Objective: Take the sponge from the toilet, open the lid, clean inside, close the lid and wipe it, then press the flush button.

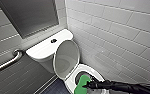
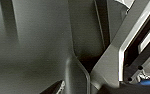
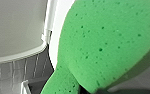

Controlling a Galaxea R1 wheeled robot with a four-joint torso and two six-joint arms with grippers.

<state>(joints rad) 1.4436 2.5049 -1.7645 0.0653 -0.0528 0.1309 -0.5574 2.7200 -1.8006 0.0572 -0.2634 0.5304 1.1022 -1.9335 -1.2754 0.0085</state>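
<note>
Right gripper [image 1: 89,85] is reaching over the front part of the toilet [image 1: 91,68], and it is clenching the sponge [image 1: 82,83] by one edge. Its black arm [image 1: 131,87] is coming in low across the toilet's front rim from the tiled-wall side. The sponge is hanging just over the open bowl, covering part of the dark opening, with its lower end lying across the white rim; whether it is touching the porcelain is not something I can tell. In the right wrist view the sponge [image 3: 103,42] is showing large and bright green, its pitted face turned toward the camera, with the toilet's white lid [image 3: 16,25] standing behind it.

The lid [image 1: 66,58] is standing raised, leaning back against the toilet's tank [image 1: 42,50], its hollow inner face turned toward the bowl. The flush button [image 1: 53,40] is sitting in the middle of the tank top, well apart from the gripper and the sponge. A metal grab bar [image 1: 8,61] is running along the wall beside the tank, on the side away from the arm. White tiled wall [image 1: 116,32] is rising close along the toilet's other side. A dark framed panel [image 1: 28,15] is hanging on the wall above the tank. Dark floor tiles [image 1: 53,88] are showing beside the bowl's base.
</note>
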